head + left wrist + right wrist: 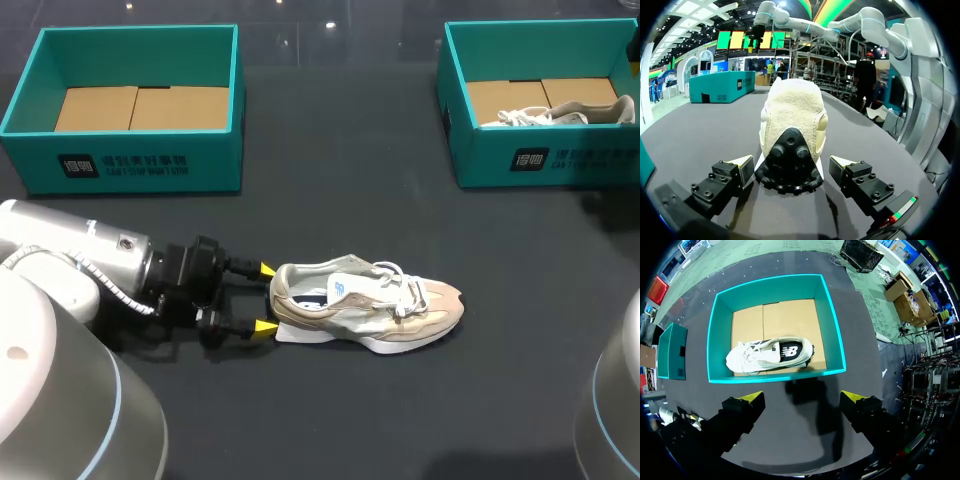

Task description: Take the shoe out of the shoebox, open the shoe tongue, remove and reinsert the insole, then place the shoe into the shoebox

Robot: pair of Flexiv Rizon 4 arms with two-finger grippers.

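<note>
Heel of the beige-and-white mesh sneaker faces the left end effector. Sneaker lies upright on its sole on the dark surface, outside both boxes. Its long axis runs straight out from the left arm's approach line, toe pointing toward my right. In the left wrist view the yellow fingertips are apart, straddling the black heel counter with a sliver of gap on each side, so no clamp yet as far as I can tell. Right end effector is also apart, holding nothing, hovering near the right teal cardboard shoebox, which contains a second white sneaker; it's well apart from the task shoe. Left teal cardboard shoebox shows only its brown floor. Left arm is clearly nearer; my read is the next move is closing across the heel width.
</note>
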